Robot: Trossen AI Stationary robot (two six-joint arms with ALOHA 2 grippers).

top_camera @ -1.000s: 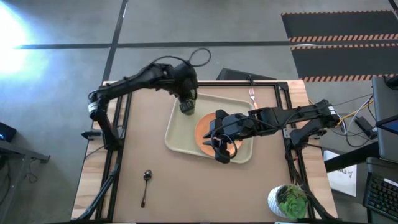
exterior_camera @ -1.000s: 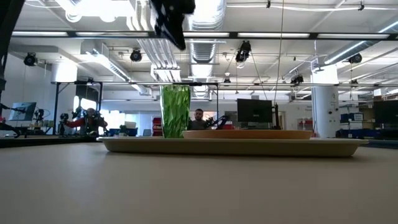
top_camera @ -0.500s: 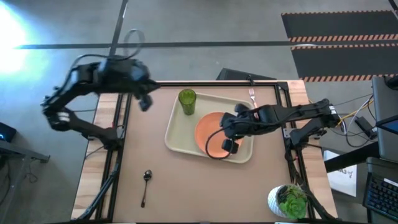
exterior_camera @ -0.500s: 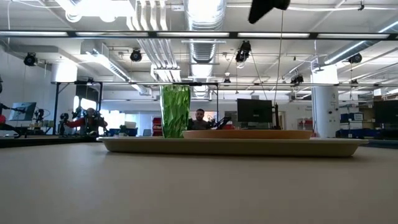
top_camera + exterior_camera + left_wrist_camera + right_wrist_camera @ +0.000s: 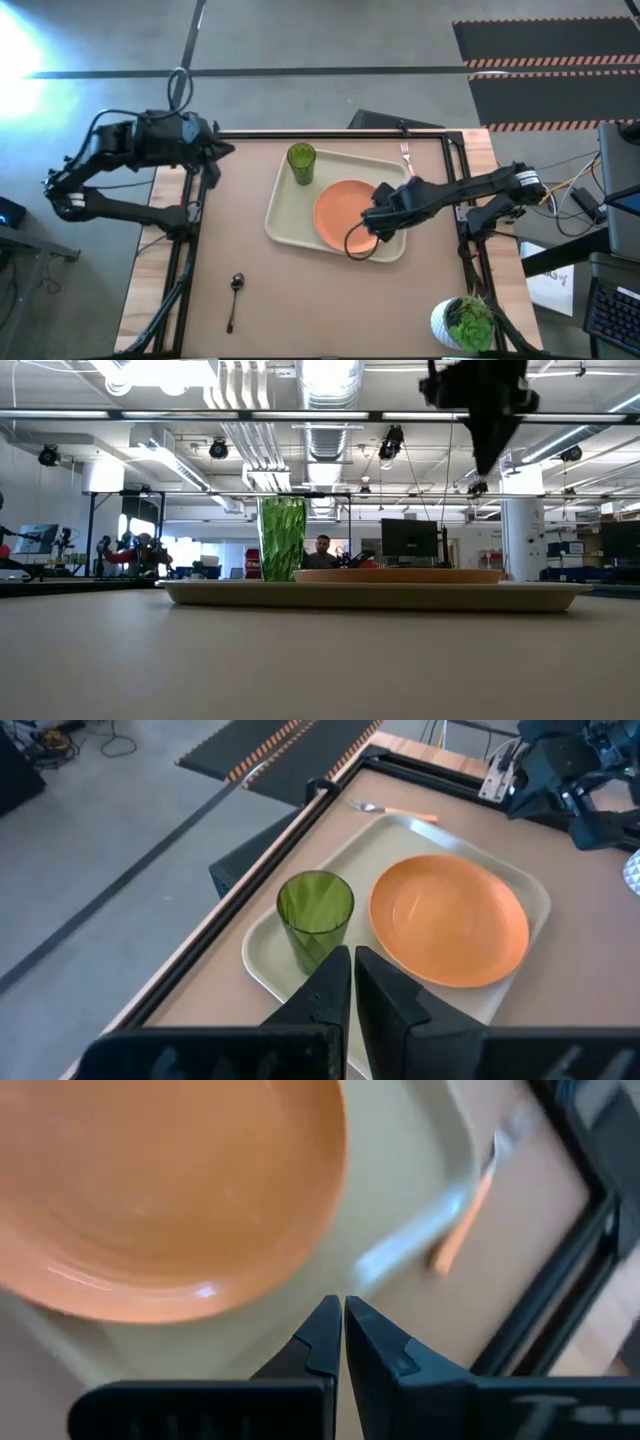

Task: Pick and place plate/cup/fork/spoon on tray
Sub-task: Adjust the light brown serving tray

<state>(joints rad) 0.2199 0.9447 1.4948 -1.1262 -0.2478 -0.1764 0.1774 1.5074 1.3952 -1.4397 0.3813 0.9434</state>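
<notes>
Tray point(image 5: 285, 222), cream with a raised rim, lies on the table point(image 5: 300, 310) toward its far edge, roughly midway between the left and right edges. On it the orange plate point(image 5: 340, 212) sits flat across the middle and right part, and the green cup point(image 5: 301, 163) stands upright near the tray's far left corner, close to the plate but apart from it. The low view shows the cup point(image 5: 282, 538) rising well above the tray rim point(image 5: 370, 594) with the plate point(image 5: 400, 575) a thin band beside it.

The fork point(image 5: 406, 156) lies on the bare table just beyond the tray's far right corner, against the table's far edge, tines pointing away; the left wrist view shows it point(image 5: 395, 810) outside the tray rim. The spoon point(image 5: 235, 297) lies on the table near the front left corner, well apart from the tray.

The right gripper point(image 5: 376, 226) hangs over the right part of the tray, above the plate's right rim; its fingers point(image 5: 322, 1342) are pressed together with only a hairline seam between them and hold nothing. The left gripper point(image 5: 222, 151) is off beyond the table's far left corner, away from every item; its fingers point(image 5: 330, 990) are likewise closed together and empty, pointing toward the cup.

A white pot with a green plant point(image 5: 464, 322) stands at the front right corner of the table.
</notes>
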